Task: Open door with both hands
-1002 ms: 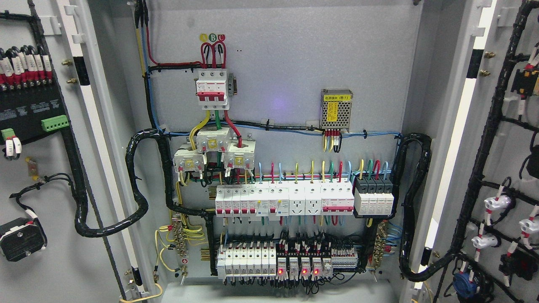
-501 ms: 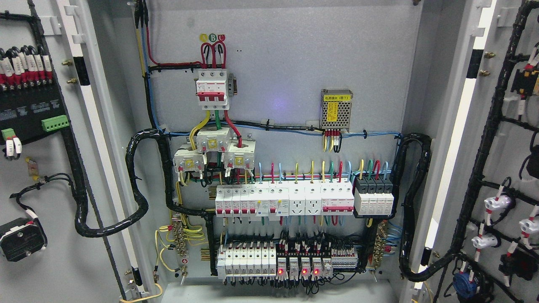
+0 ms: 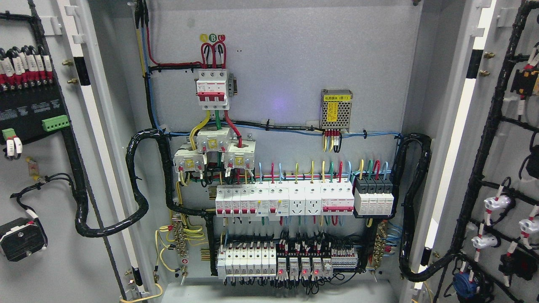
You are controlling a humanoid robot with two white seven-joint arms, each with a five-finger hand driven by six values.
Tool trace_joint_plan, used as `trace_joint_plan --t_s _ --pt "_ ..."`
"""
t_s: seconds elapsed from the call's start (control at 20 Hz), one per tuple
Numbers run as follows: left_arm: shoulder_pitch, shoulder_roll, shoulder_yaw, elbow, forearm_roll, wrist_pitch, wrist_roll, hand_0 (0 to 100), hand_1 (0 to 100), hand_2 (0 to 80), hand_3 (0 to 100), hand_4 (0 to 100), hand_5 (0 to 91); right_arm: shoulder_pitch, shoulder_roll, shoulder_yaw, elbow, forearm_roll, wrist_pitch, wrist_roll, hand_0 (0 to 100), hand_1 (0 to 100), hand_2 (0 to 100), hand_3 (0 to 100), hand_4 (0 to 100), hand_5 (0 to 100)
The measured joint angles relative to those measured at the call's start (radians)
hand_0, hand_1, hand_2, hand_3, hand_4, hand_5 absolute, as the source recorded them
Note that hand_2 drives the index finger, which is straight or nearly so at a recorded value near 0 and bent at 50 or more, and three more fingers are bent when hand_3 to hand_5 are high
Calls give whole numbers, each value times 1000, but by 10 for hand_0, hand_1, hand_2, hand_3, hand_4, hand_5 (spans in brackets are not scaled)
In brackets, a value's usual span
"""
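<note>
Both doors of the grey electrical cabinet stand swung wide open. The left door fills the left edge, its inner face carrying a black terminal block and wiring. At the right edge the right door shows black cable looms and white lamp backs. Between them the cabinet's back panel is exposed, with a red-and-white main breaker and rows of small breakers. Neither of my hands nor any arm shows in the head view.
A metal-mesh power supply sits at the panel's upper right. Thick black cable bundles loop from the cabinet to each door. Red indicator lights glow on the bottom relay row. The cabinet floor lies at the bottom.
</note>
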Motion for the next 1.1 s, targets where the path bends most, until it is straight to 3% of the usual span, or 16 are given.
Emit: trace_joint_plan --t_s 0.55,0.9,1.1 --pt "-75 -89 -41 413 -32 12 -27 0 0 0 0 0 0 -199 58 10 514 113 26 1 191 0 0 0 0 0" --pt "-119 -133 -52 601 -75 23 -39 0 0 0 0 0 0 -249 91 8 715 166 262 -4 191 0 0 0 0 0" --pt "-147 -152 -56 684 -110 62 -41 0 0 0 0 0 0 -259 109 7 790 176 340 -1 191 0 0 0 0 0"
